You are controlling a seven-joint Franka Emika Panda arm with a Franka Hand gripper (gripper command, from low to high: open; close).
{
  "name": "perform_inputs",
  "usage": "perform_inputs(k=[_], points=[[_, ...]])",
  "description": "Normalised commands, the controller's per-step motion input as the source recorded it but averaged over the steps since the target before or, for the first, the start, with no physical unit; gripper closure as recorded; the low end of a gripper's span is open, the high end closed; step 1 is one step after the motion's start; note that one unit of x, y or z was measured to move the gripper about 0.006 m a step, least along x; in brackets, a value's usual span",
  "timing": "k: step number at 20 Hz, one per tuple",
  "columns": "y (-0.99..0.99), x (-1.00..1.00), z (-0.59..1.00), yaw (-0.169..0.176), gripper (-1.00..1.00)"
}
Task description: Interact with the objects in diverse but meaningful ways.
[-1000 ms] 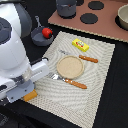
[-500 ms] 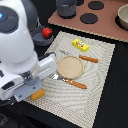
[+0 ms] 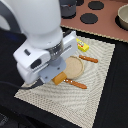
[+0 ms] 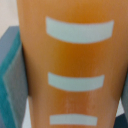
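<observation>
Exterior view: The white robot arm [image 3: 42, 37] is filling the upper left and centre of the frame, bending low over a pale woven mat [image 3: 97, 97]. Its gripper [image 3: 56, 74] is hanging at the mat's left-centre, and one orange-gold end of the bread loaf [image 3: 59, 78] is poking out from directly beneath it. The loaf is held in the air by the gripper, just left of the round tan plate [image 3: 75, 65], close to the orange-handled fork [image 3: 76, 84] that is running toward the lower right. The yellow packet [image 3: 82, 46] is sitting apart, above the plate, and the knife [image 3: 89, 59] is lying at the plate's right. The arm's housing is hiding the fingertips, so how far apart they are standing is not showing here.

Wrist view: The bread loaf [image 4: 70, 65] is crowding nearly the whole frame, its pale score marks crossing it one after another, which suggests the camera is looking along its long axis. A grey-and-teal finger [image 4: 11, 75] is lying right against one long flank; only a dark sliver is showing at the opposite corner. The loaf appears to be sitting between the fingers, flanks facing them, and they are clamping it.
</observation>
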Motion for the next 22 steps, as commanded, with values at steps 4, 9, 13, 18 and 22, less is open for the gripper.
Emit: perform_inputs(k=[4, 9, 13, 18, 22], points=[[0.66, 0.79, -0.03, 0.000, 1.00], [0.45, 0.67, -0.08, 0.000, 1.00], [0.03, 0.25, 0.04, 0.000, 1.00], [-0.07, -0.04, 0.28, 0.025, 1.00], [-0.15, -0.22, 0.19, 0.038, 1.00]])
